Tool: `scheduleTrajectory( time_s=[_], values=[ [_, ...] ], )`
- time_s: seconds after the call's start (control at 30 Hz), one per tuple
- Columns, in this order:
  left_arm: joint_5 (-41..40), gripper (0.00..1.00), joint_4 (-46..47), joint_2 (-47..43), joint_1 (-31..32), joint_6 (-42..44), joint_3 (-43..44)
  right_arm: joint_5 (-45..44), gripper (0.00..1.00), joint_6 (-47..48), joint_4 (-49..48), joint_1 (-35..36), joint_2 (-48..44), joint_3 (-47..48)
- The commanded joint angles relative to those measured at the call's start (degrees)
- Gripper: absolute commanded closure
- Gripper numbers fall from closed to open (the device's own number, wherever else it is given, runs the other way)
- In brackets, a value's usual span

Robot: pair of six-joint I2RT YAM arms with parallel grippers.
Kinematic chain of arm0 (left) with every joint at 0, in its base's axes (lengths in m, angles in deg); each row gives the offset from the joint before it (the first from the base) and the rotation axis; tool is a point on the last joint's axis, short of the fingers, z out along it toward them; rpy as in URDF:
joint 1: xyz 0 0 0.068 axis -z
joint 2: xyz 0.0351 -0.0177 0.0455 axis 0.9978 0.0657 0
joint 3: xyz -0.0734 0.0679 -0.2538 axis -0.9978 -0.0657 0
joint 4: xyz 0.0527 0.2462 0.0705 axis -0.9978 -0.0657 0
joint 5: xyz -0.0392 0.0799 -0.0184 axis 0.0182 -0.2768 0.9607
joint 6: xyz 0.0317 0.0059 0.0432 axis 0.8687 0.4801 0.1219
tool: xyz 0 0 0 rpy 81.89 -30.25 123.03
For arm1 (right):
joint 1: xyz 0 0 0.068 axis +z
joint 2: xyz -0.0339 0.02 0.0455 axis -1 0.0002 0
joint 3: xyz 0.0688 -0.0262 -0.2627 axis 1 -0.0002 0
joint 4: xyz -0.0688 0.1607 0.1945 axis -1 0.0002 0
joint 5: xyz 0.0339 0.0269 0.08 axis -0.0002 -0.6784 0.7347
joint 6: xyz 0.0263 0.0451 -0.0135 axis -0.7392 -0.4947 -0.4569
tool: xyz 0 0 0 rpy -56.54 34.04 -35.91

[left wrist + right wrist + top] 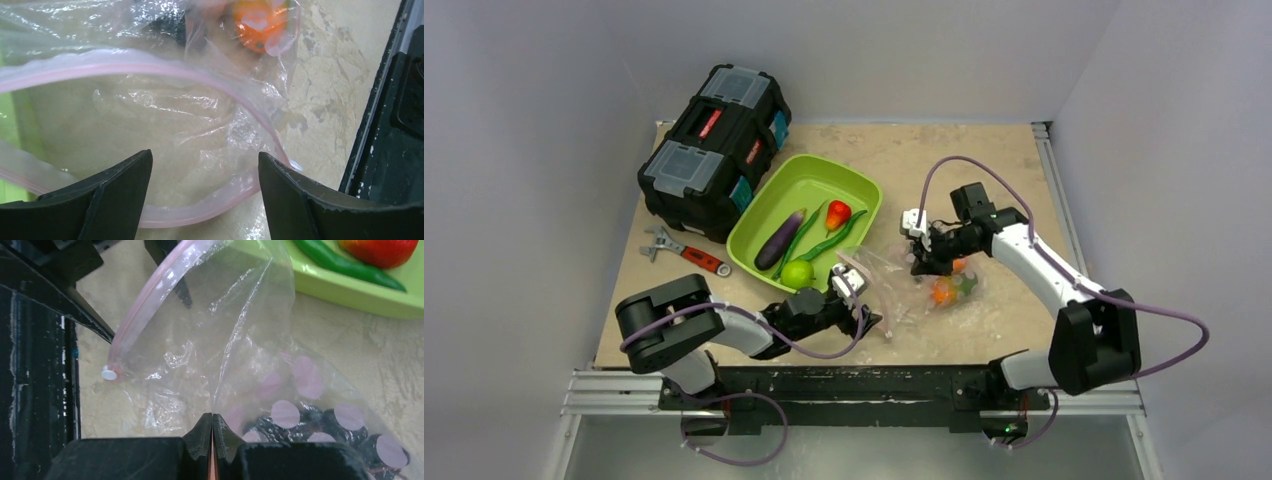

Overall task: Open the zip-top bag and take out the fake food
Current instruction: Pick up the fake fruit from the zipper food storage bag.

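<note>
The clear zip-top bag [894, 295] lies on the table between my two grippers, its mouth gaping toward the left. My right gripper [916, 262] is shut on a raised fold of the bag's plastic [220, 365], with the pink zip strip [150, 305] arching ahead of it. My left gripper [205, 160] is open at the bag's mouth, and the lower pink zip strip [200, 212] runs between its fingers. An orange fruit [943, 292] sits inside the bag and also shows in the left wrist view [260, 22]. The eggplant [779, 240], green pod [832, 243], red pepper [837, 214] and lime-green ball [797, 273] lie in the tray.
The lime-green tray [809, 172] stands left of the bag. A black toolbox [714, 150] is at the back left, and a red-handled wrench [686, 254] lies in front of it. The black base rail [395, 100] runs along the near table edge.
</note>
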Motion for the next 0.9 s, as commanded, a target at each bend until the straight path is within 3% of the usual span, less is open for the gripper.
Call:
scheduleTrajectory(
  time_s=[0.0,0.17,0.37,0.43,0.53,0.6,0.7,0.87],
  values=[
    [1.24,0.21,19.19,1.0,0.25,5.8,-3.93,7.89,1.0,4.81,6.38,0.41,-7.28,3.89],
    [2.74,0.21,18.09,0.73,0.21,6.71,-4.0,10.07,1.0,6.64,9.14,0.42,-11.17,3.72],
    [2.34,0.26,14.16,-0.21,0.21,7.19,-1.51,13.91,1.0,17.79,22.06,0.42,-7.94,4.09],
    [2.97,0.3,11.17,-0.39,0.21,7.28,0.28,13.53,1.0,17.69,22.27,0.43,-7.81,4.07],
    [3.37,0.32,10.54,0.43,0.5,6.65,1.47,10.25,0.63,9.34,15.83,0.36,-9.07,4.43],
    [3.06,0.32,10.98,0.71,0.88,6.44,1.47,5.35,0.47,1.85,9.11,0.01,-10.95,4.47],
    [2.74,0.32,10.99,1.06,1.21,6.32,1.65,-0.3,0.33,-7.94,-1.95,-2.08,-12.85,3.72],
    [2.32,0.31,9.14,2.54,1.35,6.35,3.7,-12.44,0.3,-23.68,-16.34,-5.02,-6.78,4.01]
  ],
)
